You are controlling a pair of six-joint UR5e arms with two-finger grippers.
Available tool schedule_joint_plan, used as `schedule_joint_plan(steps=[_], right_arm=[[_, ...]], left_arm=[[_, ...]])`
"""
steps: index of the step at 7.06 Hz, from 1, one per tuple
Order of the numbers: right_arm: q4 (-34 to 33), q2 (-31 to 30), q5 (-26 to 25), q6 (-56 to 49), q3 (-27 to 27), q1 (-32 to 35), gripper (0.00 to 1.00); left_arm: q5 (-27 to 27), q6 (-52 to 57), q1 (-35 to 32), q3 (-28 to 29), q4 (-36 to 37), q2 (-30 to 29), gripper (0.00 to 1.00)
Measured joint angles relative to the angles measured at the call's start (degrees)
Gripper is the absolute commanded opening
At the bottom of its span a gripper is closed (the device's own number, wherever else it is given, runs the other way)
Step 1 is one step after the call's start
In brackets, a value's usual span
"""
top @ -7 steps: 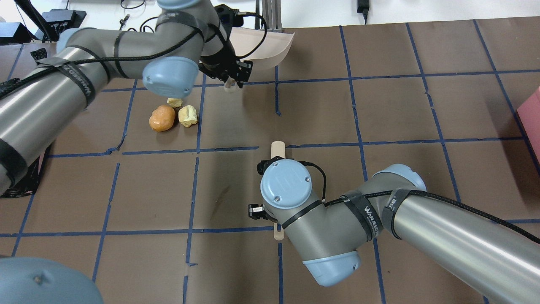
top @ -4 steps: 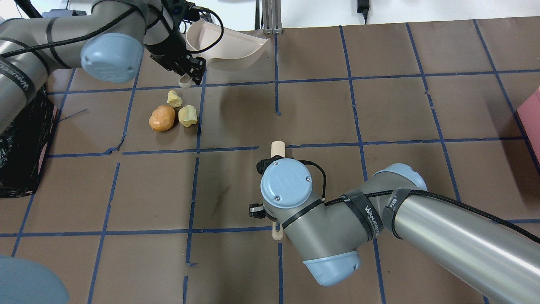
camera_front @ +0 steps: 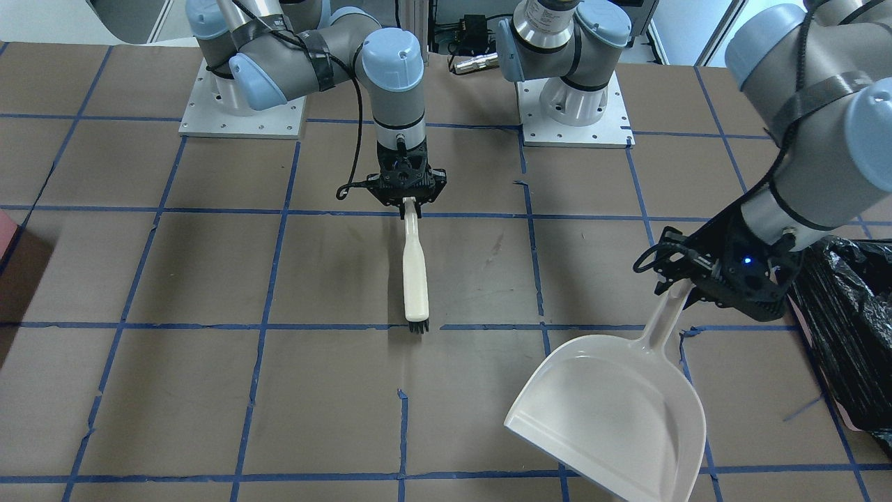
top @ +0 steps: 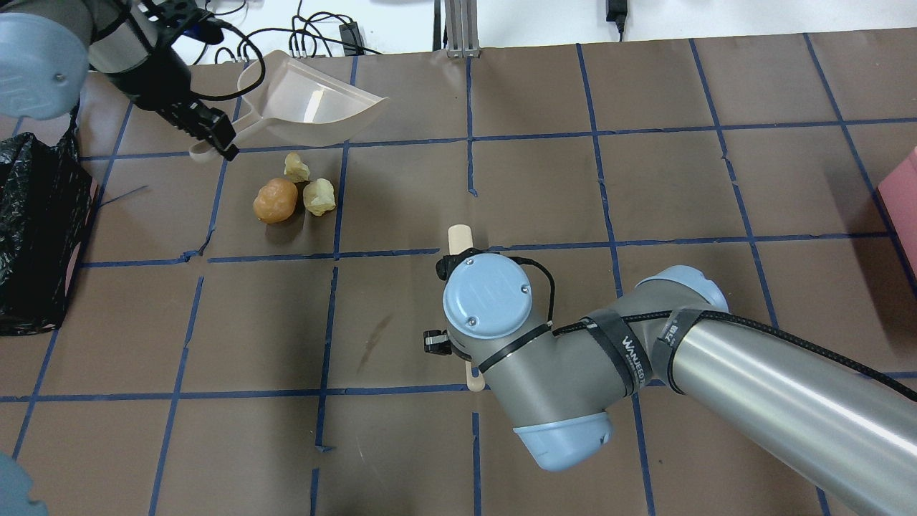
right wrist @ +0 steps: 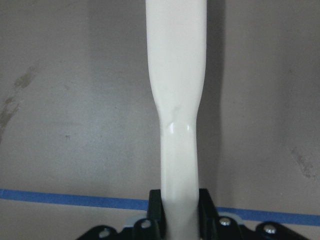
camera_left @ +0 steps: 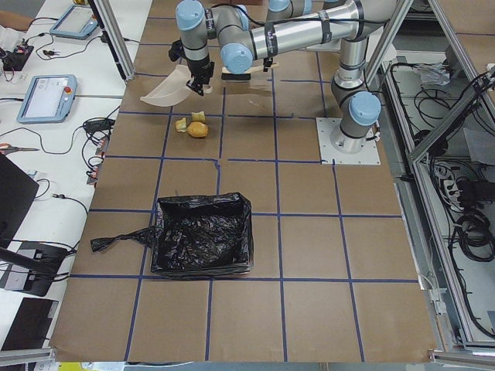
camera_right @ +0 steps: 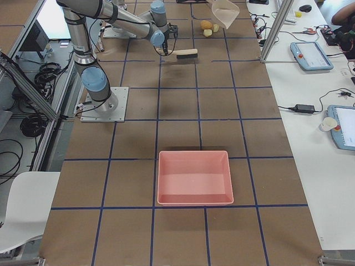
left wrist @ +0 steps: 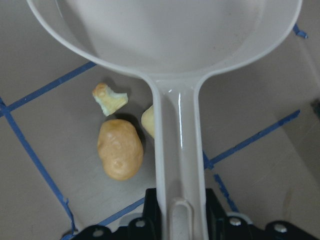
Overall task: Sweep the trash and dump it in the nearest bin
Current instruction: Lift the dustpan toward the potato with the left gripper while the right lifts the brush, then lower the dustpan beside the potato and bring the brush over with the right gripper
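Brown-papered table (top: pixel 251 322), blue tape grid. Your left gripper (top: pixel 213 138) has its fingers pinched tight on the dustpan (top: pixel 315 107) handle, and the pan looks tilted off the surface. Overhead, the trash (top: pixel 275 200) lies loose between the gripper's 4 and 5 o'clock, with the bin (top: pixel 32 236) at the trash's 9 o'clock. The right gripper (camera_front: pixel 410 197) is clamped on the brush (camera_front: pixel 415 272) handle. Set the pan lip flat just beside the lumps, mouth toward the brush; sweep slowly, the oval likely rolls

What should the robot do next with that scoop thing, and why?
Probably lower the dustpan to the table beside the trash, its open edge toward the lumps. It hangs empty and tilted above the table, all three lumps lie unswept, and the brush is some way off.
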Motion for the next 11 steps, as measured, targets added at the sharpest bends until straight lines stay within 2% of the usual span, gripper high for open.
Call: schedule_joint_plan(steps=[2, 4, 6, 7, 8, 11], right_arm=[[8.0, 1.0, -0.5, 6.2, -8.0, -0.6, 0.03], [18.0, 6.2, 0.4, 19.7, -19.5, 0.6, 0.02], [32.5, 16.5, 2.4, 32.7, -38.2, 4.2, 0.02], [36.6, 21.7, 2.8, 37.7, -46.7, 6.1, 0.02], [38.3, 25.2, 3.5, 42.0, -52.2, 7.5, 0.01], [38.7, 31.9, 7.5, 50.3, -60.1, 11.5, 0.00]], left_arm=[[0.4, 13.0, 6.5, -0.9, -3.9, 1.8, 0.03], [2.6, 22.9, 12.5, -1.2, -6.2, 2.3, 0.04], [4.3, 32.2, 17.3, -1.1, -4.7, 1.1, 0.04], [4.5, 38.2, 19.1, -0.9, -1.9, -0.4, 0.04], [4.7, 44.9, 19.9, -0.6, 1.1, -2.3, 0.04], [7.6, 63.7, 20.4, 0.7, 6.7, -6.4, 0.04]])
